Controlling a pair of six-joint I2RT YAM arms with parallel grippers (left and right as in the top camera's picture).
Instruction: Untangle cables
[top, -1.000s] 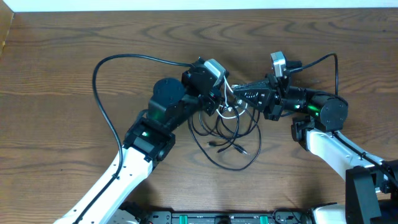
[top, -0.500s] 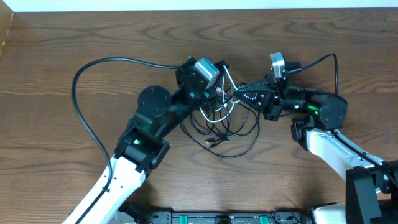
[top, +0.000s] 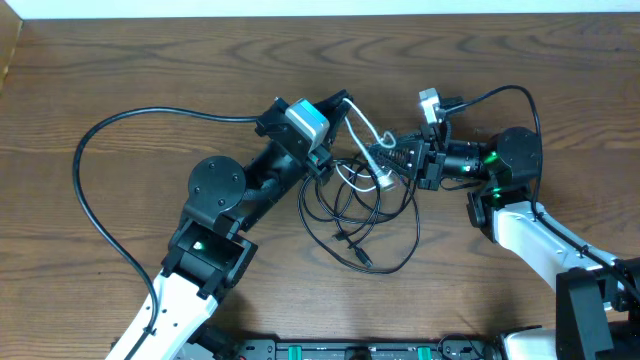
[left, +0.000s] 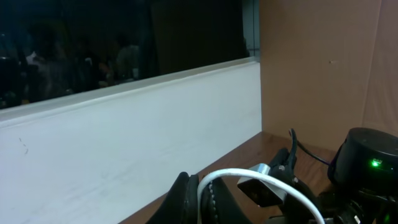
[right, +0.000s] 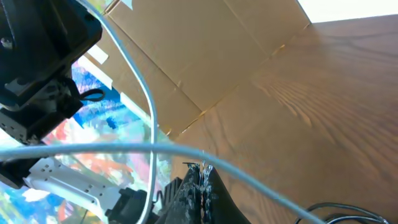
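My left gripper (top: 340, 104) is shut on the white cable (top: 362, 130) and holds it raised above the table. In the left wrist view the white cable (left: 273, 183) arcs out from between the closed jaws (left: 202, 190). My right gripper (top: 386, 157) faces it from the right, shut on nothing beside the same white cable near its silver plug (top: 383, 181). In the right wrist view the cable (right: 124, 148) crosses the closed fingertips (right: 202, 172). The black cable (top: 413, 232) lies in loose loops on the table under both grippers, with its plug ends (top: 348, 236) inside the loops.
The left arm's thick black cable (top: 85, 190) sweeps in a wide loop over the left of the wooden table (top: 520, 60). A white wall edge (top: 300, 8) runs along the far side. The right arm's own cable (top: 520, 92) arches behind its wrist.
My left gripper has moved left and up with the white cable, drawing it out of the black loops. My right gripper has shifted slightly left. The black loops have spread a little.
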